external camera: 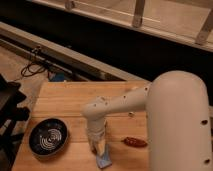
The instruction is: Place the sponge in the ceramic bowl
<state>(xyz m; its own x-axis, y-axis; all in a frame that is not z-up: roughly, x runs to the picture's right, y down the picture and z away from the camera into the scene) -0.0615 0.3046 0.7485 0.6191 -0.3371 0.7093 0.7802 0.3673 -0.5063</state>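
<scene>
From my seat I see the white arm [119,104] reaching in from the big rounded shell at 3 o'clock and bending down over the near part of the wooden table [65,100]. The gripper [99,149] points down at a tilt near the table's front edge, at about 6 o'clock on the tabletop. The sponge [103,161], a small flat light-blue piece, sits right under the gripper's tip, low against the wood and slightly to the 5 o'clock side of it. The two look to be in contact, but I cannot tell whether the gripper is clamped on the sponge or open above it. The ceramic bowl [48,140], dark and round with pale rings inside, stands upright at 9 o'clock from the gripper, near the table's left front corner and apart from both gripper and sponge. Nothing lies inside it that I can make out. A dark red elongated item [135,142] lies flat on the wood at 3 o'clock from the gripper, near it but not touching. Beyond the table's far edge, at 11 o'clock, black cables [32,67] lie looped on the floor beside a dark rail. A black piece of equipment [10,105] stands off the table's left side at 9 o'clock.
</scene>
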